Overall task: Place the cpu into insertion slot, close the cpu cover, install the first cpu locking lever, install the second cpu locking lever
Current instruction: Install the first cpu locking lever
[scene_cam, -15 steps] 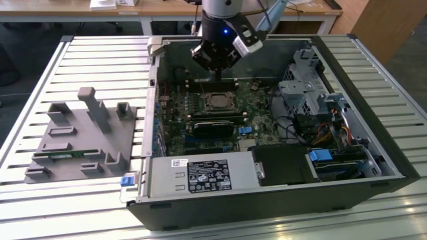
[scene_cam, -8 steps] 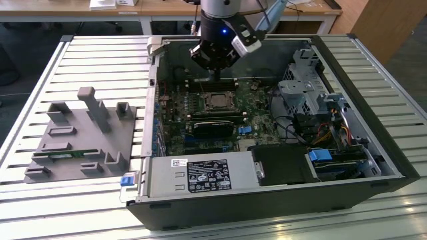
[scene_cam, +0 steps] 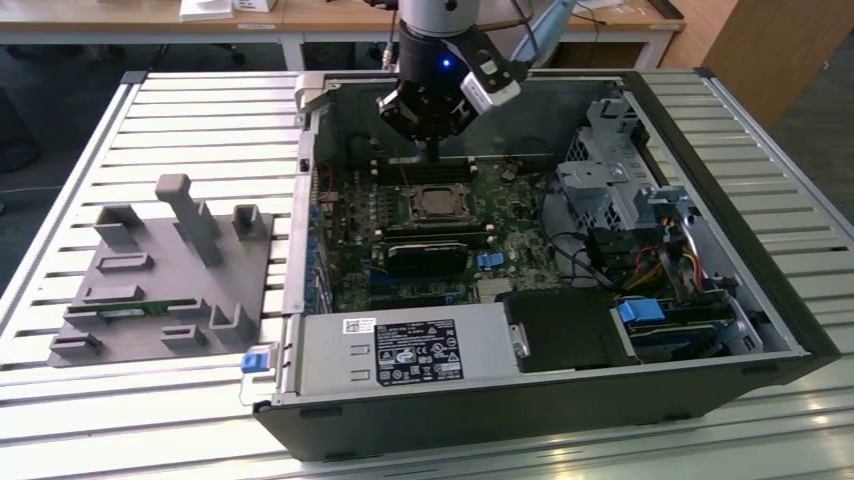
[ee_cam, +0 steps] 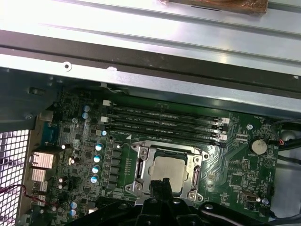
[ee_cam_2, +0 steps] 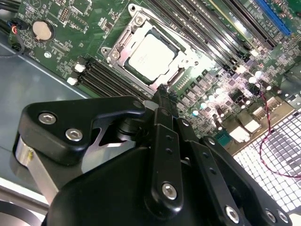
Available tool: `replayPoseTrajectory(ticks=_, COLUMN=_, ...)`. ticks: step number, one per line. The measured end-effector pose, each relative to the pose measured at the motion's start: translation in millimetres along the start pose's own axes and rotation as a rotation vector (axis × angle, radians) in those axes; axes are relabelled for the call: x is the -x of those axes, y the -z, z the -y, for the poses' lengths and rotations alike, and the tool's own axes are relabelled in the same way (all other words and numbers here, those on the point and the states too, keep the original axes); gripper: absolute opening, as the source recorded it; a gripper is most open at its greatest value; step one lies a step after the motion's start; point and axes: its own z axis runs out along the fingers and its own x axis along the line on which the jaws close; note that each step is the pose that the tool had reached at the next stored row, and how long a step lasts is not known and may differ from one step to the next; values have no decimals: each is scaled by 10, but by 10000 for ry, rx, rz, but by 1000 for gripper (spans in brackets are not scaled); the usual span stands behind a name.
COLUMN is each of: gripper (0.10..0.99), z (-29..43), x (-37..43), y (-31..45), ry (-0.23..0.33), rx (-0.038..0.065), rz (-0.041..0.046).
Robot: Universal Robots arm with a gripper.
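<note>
1. chip [ee_cam_2: 151,55] lies flat in the socket [ee_cam: 142,170], mid-board, beside the memory slots [ee_cam: 160,123].
2. metal cover [ee_cam_2: 123,47] lies down around the chip.
3. gripper [ee_cam_2: 162,94]: fingers pressed together, holding nothing, tip in the air above the socket, not touching.

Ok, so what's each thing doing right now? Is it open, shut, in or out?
Cover: down flat, framing the cpu.
Cpu: sitting flat under the cover.
Claw: shut, holding nothing, its tip in the air above the cover.
Memory slots: empty.
Case: lying on its side, open on top.
</note>
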Motion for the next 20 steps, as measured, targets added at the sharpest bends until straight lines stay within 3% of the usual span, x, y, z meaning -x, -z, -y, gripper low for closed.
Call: replayPoseTrajectory(ticks=20, gripper=106, z=-8, x=-62, y=0, ry=9, rx=0, rz=3)
